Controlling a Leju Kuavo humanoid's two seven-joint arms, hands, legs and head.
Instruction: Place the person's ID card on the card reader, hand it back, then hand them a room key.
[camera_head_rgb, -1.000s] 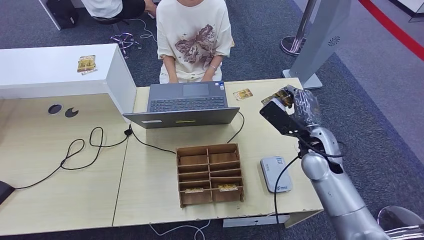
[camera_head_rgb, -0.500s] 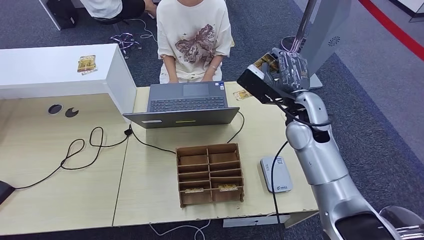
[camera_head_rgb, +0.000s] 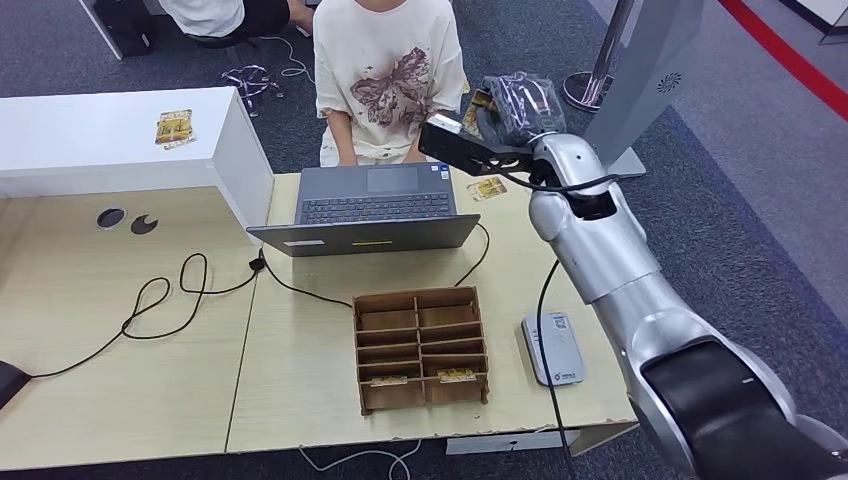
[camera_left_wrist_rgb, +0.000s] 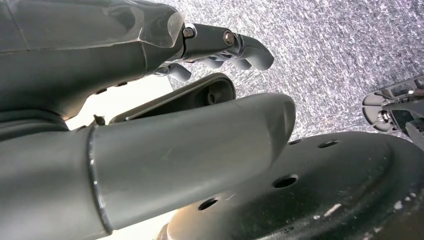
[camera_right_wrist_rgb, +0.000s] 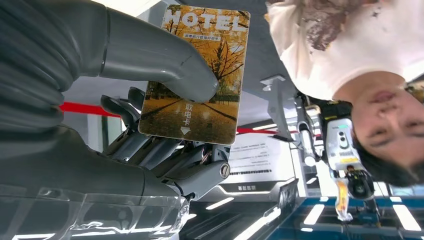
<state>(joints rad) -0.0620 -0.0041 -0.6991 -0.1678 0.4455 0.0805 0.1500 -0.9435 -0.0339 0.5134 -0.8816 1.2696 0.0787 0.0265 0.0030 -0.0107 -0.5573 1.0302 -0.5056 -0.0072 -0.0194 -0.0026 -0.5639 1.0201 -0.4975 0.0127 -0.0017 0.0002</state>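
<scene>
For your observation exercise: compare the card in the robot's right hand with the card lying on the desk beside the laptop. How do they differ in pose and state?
The held card is pinched by the right hand, raised above the desk; the desk card lies flat, untouched. The held card shows HOTEL lettering; the desk card's print is too small to read. Both look yellow-gold.

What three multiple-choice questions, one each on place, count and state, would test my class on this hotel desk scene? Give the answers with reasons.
1. Where does the card reader lie?
A. on the laptop
B. on the desk beside the wooden organizer
C. on the floor

2. How many cards lie on the white counter?
A. one
B. three
C. five

3. What is the right hand doing?
A. hanging empty
B. pressing a key
C. holding a card

Answers: B, the reader sits right of the wooden organizer; B, three overlapping yellow cards lie there; C, the thumb pins a hotel card against the fingers.
</scene>
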